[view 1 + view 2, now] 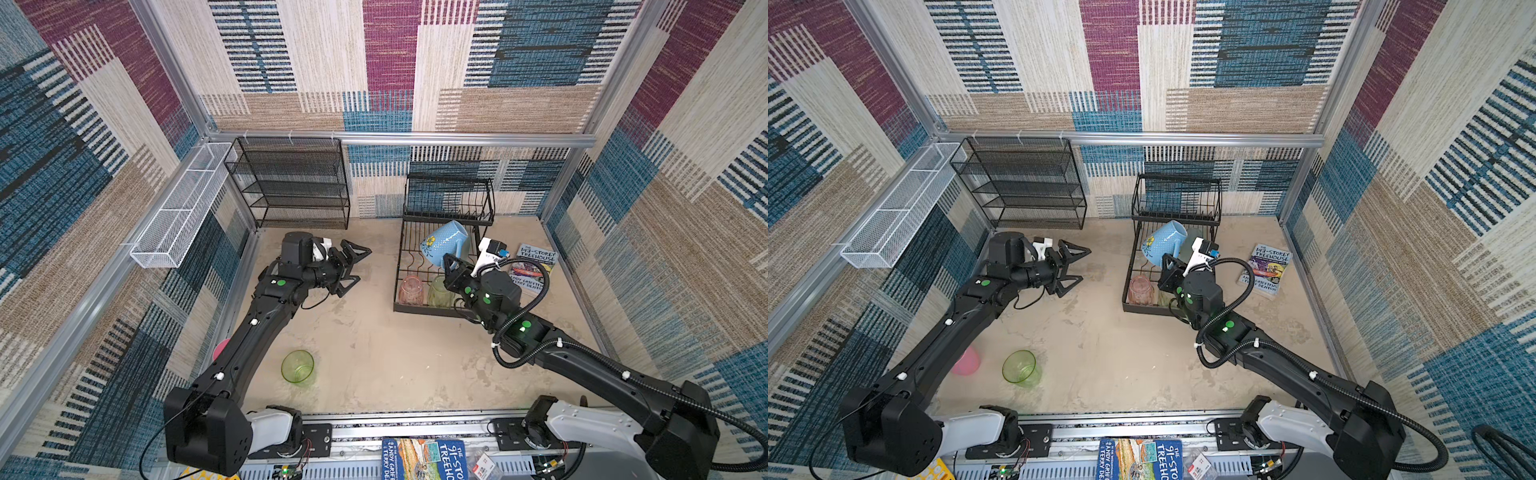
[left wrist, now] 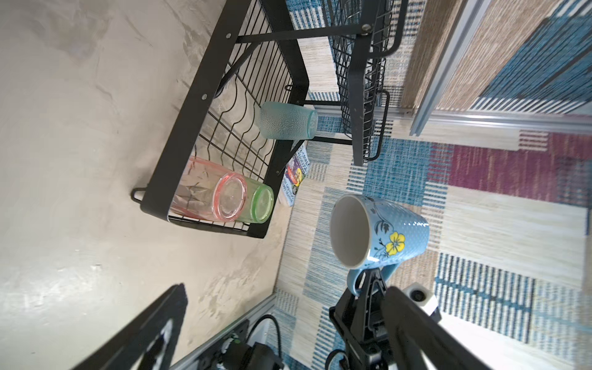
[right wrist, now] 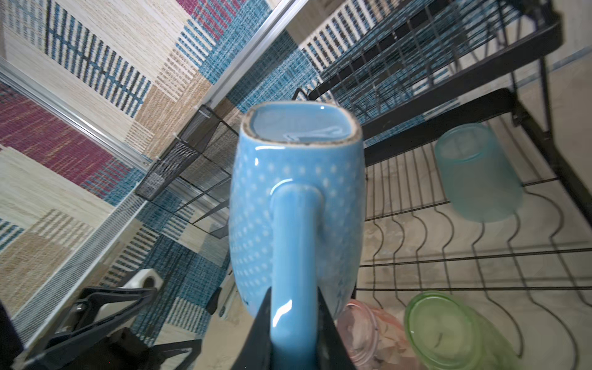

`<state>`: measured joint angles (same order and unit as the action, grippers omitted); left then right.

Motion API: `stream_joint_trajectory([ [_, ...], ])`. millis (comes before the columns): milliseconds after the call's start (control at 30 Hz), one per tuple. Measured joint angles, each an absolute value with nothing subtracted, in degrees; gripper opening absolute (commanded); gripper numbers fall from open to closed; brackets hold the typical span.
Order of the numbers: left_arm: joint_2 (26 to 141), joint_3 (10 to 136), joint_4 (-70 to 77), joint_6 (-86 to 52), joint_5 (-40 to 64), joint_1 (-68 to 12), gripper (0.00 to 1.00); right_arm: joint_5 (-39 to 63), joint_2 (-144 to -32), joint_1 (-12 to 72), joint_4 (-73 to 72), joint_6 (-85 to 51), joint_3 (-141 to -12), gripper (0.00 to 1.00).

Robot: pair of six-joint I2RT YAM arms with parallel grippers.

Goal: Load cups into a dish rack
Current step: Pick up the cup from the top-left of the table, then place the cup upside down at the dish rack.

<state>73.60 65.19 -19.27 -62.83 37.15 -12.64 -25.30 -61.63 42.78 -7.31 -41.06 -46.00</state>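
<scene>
Right gripper (image 1: 451, 260) is clamped on the handle of the mug (image 1: 442, 245), with a finger on each side of it in the right wrist view. The mug hangs over the lower tray of the rack (image 1: 419, 309), clear of the wires and tilted, base toward the back wall and mouth toward the left arm. It's light blue with white dots and a yellow flower, no writing on it that I can read. Left gripper (image 1: 365, 265) is spread wide with nothing in it, above the table (image 1: 395, 365) and well left of the rack. Three cups are in the lower tray, all mouth down: peach cup (image 1: 411, 289) and green cup (image 1: 439, 292) side by side at the near end, teal cup (image 2: 286, 120) toward the far end under the upper basket. Two are out on the table: a green tumbler (image 1: 297, 365) upright just beside the left arm, and a pink cup (image 1: 967, 361) half hidden behind that arm. The book (image 1: 532, 268) flat on the table right of the rack reads "143-STOREY TREEHOUSE", "ANDY GRIFFITHS", "TERRY DENTON". The front book (image 1: 424, 459) by the rail is cut off: "THE 91-STO…", "TREEHO…", "ANDY GRIF…". The black mesh shelf (image 1: 291, 183) stands at the back wall, and the white basket (image 1: 178, 212) hangs on the left rail.
</scene>
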Motion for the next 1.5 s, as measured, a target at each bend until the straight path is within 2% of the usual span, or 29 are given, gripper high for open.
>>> stream_joint_trajectory([
  [267, 69.47, 69.12, -30.98, -45.43, 25.67, -12.51, 0.99, -33.74, -57.63, 42.72, 1.19, -38.76, -42.94, 0.0],
  [433, 65.87, 68.25, -33.01, -36.38, 17.34, -12.53, 1.0, -36.01, -58.87, 41.19, 5.17, -39.03, -42.76, 0.0],
  [600, 63.96, 66.7, -33.01, -29.56, 13.52, -12.56, 1.0, -36.16, -60.62, 38.0, 7.46, -39.24, -42.65, 0.0],
  [933, 61.47, 62.76, -29.41, -24.1, 14.13, -12.56, 0.98, -36.64, -65.14, 33.69, 4.58, -34.17, -41.01, 0.0],
  [1500, 60.71, 62.0, -28.8, -23.79, 15.18, -12.49, 0.96, -38.0, -78.54, 32.77, -14.63, -22.5, -36.86, 0.0],
])
